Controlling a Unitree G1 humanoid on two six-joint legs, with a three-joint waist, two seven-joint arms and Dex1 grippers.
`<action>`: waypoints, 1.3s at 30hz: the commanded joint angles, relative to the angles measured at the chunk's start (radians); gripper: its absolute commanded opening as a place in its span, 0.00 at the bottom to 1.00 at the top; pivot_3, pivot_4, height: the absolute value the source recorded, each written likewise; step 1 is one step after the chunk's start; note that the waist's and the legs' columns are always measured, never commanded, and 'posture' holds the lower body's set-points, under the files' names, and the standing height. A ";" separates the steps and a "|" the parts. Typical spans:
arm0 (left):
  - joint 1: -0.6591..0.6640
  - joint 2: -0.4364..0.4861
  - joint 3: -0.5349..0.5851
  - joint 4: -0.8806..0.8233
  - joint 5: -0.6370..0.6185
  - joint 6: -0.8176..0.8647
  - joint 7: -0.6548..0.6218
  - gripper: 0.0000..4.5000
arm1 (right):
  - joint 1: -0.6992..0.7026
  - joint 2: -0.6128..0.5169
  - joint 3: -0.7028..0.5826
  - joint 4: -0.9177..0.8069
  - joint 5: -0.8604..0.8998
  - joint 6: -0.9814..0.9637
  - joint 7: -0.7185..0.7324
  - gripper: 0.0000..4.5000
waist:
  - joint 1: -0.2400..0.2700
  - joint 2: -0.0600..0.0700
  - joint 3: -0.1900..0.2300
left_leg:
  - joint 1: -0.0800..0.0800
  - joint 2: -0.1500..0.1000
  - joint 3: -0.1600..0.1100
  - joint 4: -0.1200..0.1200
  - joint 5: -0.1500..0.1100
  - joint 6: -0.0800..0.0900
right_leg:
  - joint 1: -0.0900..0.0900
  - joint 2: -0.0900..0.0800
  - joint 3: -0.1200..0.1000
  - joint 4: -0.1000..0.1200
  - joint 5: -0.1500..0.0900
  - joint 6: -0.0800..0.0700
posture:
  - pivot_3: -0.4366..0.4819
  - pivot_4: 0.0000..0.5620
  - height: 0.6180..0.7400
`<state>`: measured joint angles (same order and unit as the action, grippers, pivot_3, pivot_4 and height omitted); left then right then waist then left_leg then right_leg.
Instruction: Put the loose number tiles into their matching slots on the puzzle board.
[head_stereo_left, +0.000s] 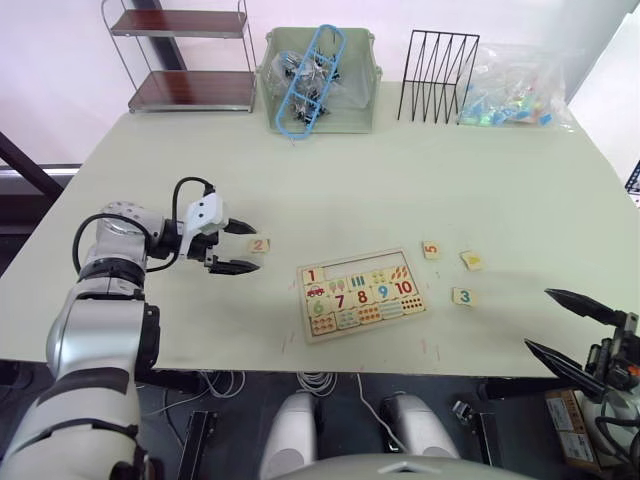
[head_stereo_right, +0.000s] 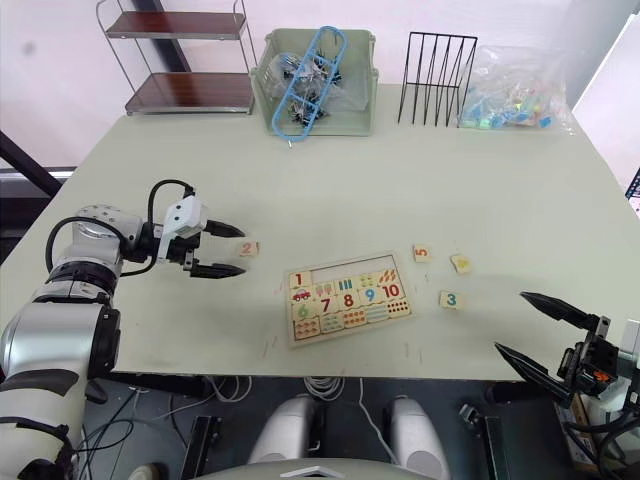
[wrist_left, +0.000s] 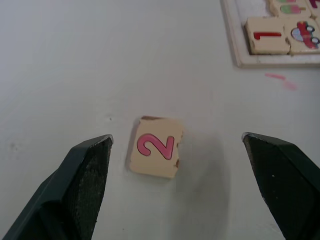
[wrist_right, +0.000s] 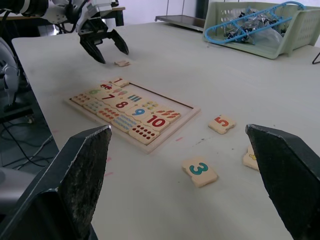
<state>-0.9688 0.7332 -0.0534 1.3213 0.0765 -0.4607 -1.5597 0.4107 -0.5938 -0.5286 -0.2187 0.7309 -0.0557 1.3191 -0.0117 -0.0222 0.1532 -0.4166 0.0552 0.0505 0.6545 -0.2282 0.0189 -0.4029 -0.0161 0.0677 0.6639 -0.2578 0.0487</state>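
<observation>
1. Left eye view puts the left gripper (head_stereo_left: 237, 247) left of centre in the frame, its two black fingers spread wide and holding nothing, their tips just left of the small pale wooden tile with a pink 2 (head_stereo_left: 259, 245), which lies flat on the pale green table (head_stereo_left: 330, 190).
2. Left wrist view shows that tile (wrist_left: 156, 154) lying between the two fingers (wrist_left: 82, 182), touching neither.
3. At lower centre of the frame lies the flat pale wooden puzzle board with a raised rim (head_stereo_left: 360, 293); a tile with a red 1 (head_stereo_left: 311, 276) sits in its top row, and the bare recessed slots (head_stereo_left: 352, 269) run to its right.
4. Right of the board lie three loose tiles: an orange 5 (head_stereo_left: 431, 249), a teal 3 (head_stereo_left: 462, 296), and one (head_stereo_left: 471, 260) whose digit looks yellow but is too small to read.
5. At the lower right of the frame, the right gripper (head_stereo_left: 565, 327) hangs above the near right part of the table with its fingers wide apart and empty.
</observation>
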 joint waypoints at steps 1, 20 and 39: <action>-0.003 -0.006 0.001 0.006 0.017 -0.010 0.017 0.98 | 0.009 -0.003 -0.043 -0.027 0.021 -0.020 -0.003 1.00 | 0.000 0.000 0.000 | 0.000 0.000 0.000 0.000 0.000 0.000 | 0.000 0.000 0.000 0.000 0.000 0.000 | 0.48 0.27 1.00; 0.005 0.005 0.024 0.005 0.016 0.039 -0.053 0.98 | -0.025 -0.003 -0.033 0.010 0.014 -0.026 0.008 1.00 | 0.000 0.000 0.000 | 0.000 0.000 0.000 0.000 0.000 0.000 | 0.000 0.000 0.000 0.001 0.000 0.000 | 0.48 0.27 1.00; 0.021 -0.007 0.052 0.000 0.024 0.007 0.015 0.30 | -0.023 0.006 -0.031 0.010 0.014 -0.032 0.012 1.00 | 0.000 0.000 0.000 | 0.000 0.000 0.000 0.000 0.000 0.000 | 0.000 0.000 0.000 0.001 0.000 0.000 | 0.48 0.27 1.00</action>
<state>-0.9521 0.7159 -0.0027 1.3261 0.0950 -0.4349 -1.5463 0.3857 -0.5854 -0.5469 -0.1957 0.7318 -0.0712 1.3256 -0.0115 -0.0219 0.1530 -0.4161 0.0552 0.0502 0.6547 -0.2282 0.0189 -0.4027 -0.0161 0.0674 0.6648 -0.2577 0.0487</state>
